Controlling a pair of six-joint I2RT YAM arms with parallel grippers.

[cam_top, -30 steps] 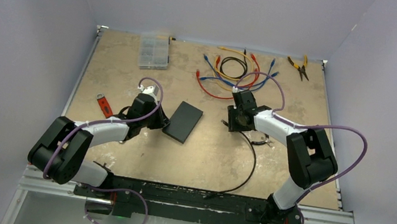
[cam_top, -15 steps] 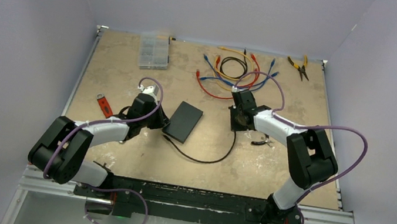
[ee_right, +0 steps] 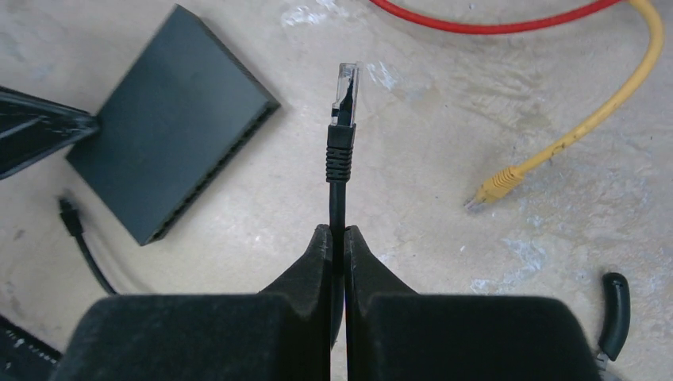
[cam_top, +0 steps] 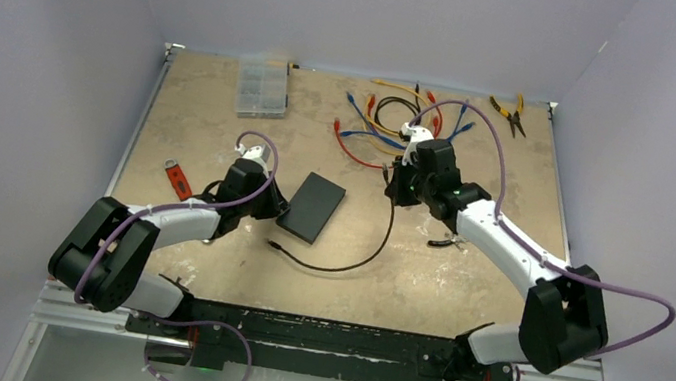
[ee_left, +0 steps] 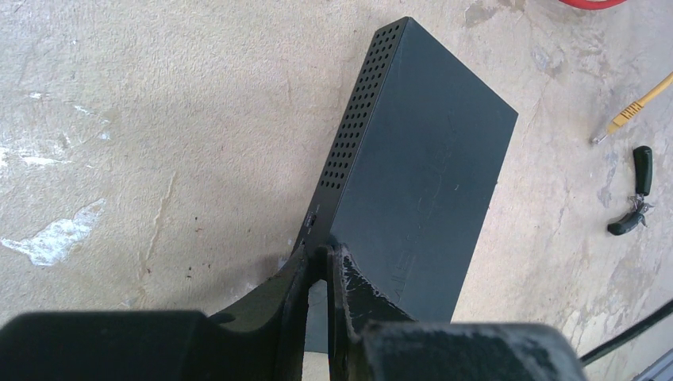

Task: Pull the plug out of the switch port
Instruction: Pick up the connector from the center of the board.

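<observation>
black cable [ee_right: 339, 202] loops over the table [cam_top: 194, 108], loose end nr the near edge of the switch [ee_left: 421, 175]. l gripper [ee_left: 317, 262] nipped narrow on switch's near corner; switch flat, mid-table. r gripper [ee_right: 338, 238] squeezed tight on cable just behind the plug [ee_right: 344, 99], plug raised, apart from switch. far edge: coloured cables [cam_top: 395, 118], pliers [cam_top: 510, 115].

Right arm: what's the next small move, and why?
Probably lower the right end effector and open it, laying the black cable on the table clear of the switch. Its plug hangs free, the cable's other end lies apart from the switch, and the left end effector pins the switch's corner, so the pull looks done.
</observation>
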